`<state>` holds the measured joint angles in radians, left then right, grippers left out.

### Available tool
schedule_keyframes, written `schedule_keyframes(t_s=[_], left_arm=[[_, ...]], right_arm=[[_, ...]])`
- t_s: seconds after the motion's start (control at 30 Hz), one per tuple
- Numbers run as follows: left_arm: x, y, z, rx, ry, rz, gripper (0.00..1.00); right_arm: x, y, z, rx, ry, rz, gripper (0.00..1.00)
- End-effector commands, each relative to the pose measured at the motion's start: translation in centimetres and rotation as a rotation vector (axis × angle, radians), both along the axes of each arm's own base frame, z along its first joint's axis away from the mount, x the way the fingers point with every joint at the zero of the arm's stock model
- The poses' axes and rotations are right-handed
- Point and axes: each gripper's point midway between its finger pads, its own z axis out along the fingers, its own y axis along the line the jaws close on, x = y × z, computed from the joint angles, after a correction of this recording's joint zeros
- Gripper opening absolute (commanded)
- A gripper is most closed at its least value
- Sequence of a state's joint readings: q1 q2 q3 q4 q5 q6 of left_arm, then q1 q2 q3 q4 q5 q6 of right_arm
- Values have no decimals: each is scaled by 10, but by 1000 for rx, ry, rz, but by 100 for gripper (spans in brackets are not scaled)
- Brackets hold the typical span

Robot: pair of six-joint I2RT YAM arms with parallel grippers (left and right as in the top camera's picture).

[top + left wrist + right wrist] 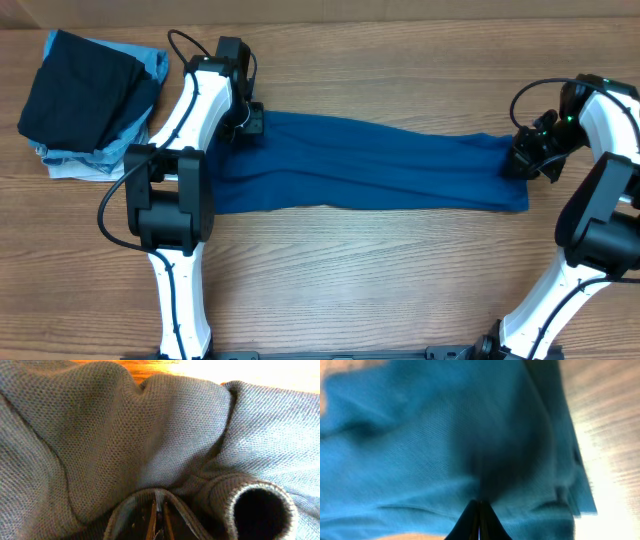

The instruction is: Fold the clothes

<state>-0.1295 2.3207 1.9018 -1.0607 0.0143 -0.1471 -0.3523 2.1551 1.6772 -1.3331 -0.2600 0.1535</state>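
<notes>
One blue T-shirt (370,165) lies stretched in a long band across the bench (400,60) between two claws, one pile of other garments (90,100) near its left end. The wrist and overhead views show the grips: the left claw (159,512) pinches a bunched fold, the right claw (480,512) is pressed together against the cloth, whether catching any I cannot tell.

left arm (195,100): white links, black joint blocks; right arm (612,115): same, green light (570,118) by wrist; cables (101,210): black loops
</notes>
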Motion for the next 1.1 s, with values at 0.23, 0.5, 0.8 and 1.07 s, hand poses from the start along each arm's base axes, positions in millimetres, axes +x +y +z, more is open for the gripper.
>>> schedule_keyframes(t_s=[0.23, 0.5, 0.8, 1.07], left_arm=[[-6, 17, -12, 83, 35, -10, 9], [3, 19, -7, 96, 1, -5, 4], [41, -12, 127, -63, -188, -24, 5], [13, -48, 82, -112, -51, -114, 41]], right_arm=[[-37, -33, -33, -241, 107, -19, 4], [0, -47, -32, -121, -113, -51, 7], [26, -41, 8, -86, -178, -34, 29], [43, 1, 24, -150, -187, 164, 35]])
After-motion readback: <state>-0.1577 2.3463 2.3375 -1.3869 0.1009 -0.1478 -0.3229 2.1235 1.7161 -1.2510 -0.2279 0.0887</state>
